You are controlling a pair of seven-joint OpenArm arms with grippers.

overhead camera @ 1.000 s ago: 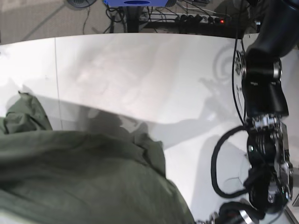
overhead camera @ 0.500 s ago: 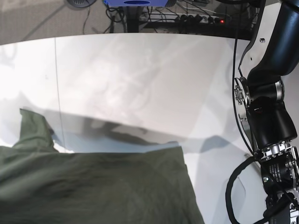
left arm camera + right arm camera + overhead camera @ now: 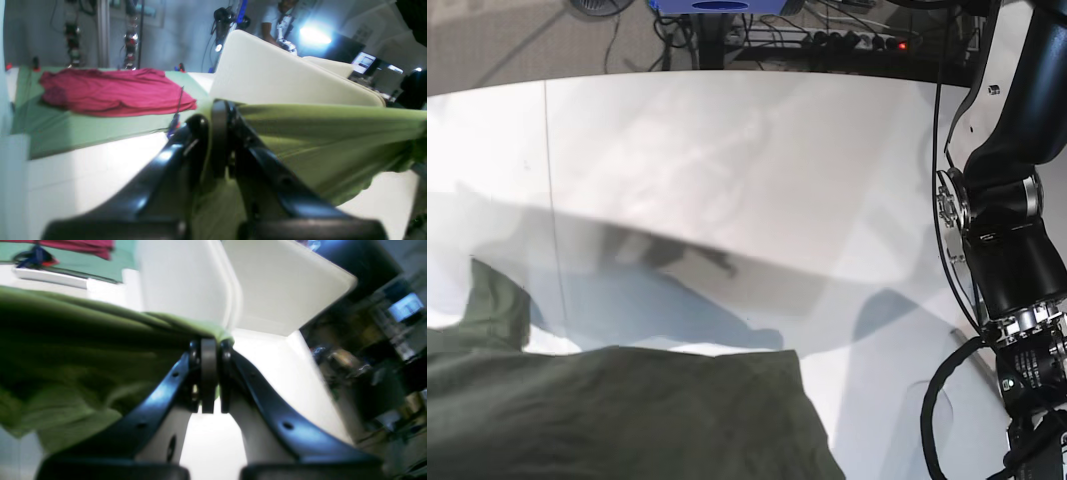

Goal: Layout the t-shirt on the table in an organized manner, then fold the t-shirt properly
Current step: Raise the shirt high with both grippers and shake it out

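Shirt (image 3: pixel 617 415) edge has pulled back off the bench (image 3: pixel 727 150). Both my grippers (image 3: pixel 220 140) (image 3: pixel 208 373) pinch its edge; thin bite, tension could slip a corner.

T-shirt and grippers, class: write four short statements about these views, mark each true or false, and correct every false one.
1. The left gripper is shut on the t-shirt. True.
2. The right gripper hangs open and empty. False: it is shut on the green cloth.
3. The t-shirt lies flat across the middle of the table. False: in the base view it covers only the near edge.
4. A red cloth lies on a green surface beyond. True.
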